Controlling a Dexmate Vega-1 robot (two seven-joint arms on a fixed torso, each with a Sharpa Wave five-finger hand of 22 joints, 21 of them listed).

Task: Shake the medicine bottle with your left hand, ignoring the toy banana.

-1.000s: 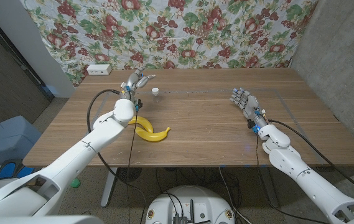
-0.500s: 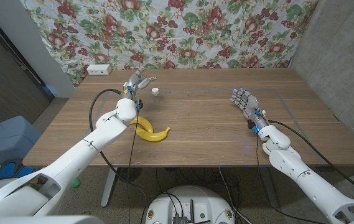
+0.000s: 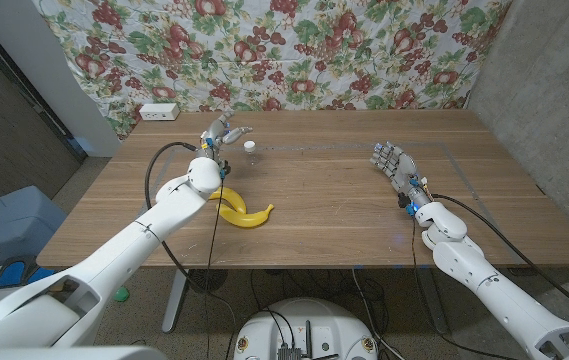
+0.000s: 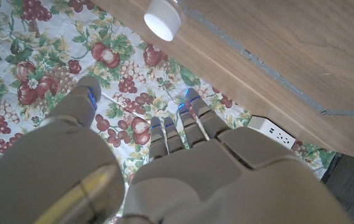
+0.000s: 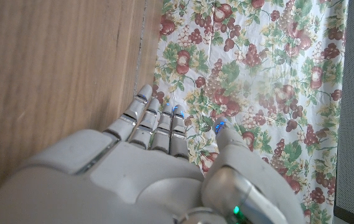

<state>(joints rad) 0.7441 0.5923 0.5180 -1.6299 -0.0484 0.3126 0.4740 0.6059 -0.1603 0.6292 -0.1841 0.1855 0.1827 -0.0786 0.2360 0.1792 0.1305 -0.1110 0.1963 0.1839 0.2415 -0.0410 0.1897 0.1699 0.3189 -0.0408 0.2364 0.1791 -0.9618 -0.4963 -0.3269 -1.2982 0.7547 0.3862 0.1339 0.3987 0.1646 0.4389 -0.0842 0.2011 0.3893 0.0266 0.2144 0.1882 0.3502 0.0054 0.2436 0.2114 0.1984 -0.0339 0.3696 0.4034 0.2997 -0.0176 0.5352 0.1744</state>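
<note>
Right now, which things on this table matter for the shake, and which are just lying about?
For the job:
medicine bottle, upright near the table's far edge
left hand, open beside it, not yet gripping

Lying about:
toy bananas, to be ignored
white power strip
right hand, idle

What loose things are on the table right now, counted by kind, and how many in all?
Medicine bottle: 1
Toy banana: 2
White power strip at the far left edge: 1
Total: 4
</note>
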